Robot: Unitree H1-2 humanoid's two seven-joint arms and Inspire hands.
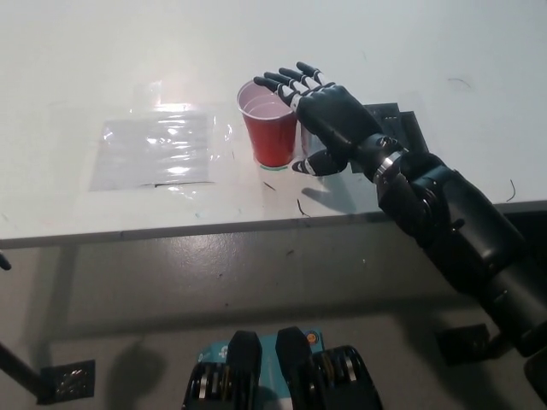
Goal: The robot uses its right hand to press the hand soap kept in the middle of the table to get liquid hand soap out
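Right hand [320, 111] — beside red cup [270, 128]

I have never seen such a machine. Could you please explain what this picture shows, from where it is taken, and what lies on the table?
The picture comes from a camera on a humanoid robot's head, looking steeply down. The black limb entering from the right is the robot's own right arm, ending in a black hand. Its fingers are spread beside and over the rim of a red cup on the white table; it does not seem to grip it. A clear plastic sheet lies flat to the left of the cup. A dark flat object lies partly hidden behind the arm. A clear soap bottle is partly visible between the cup and the right hand, and a black fingertip of the left hand just shows at the left edge.
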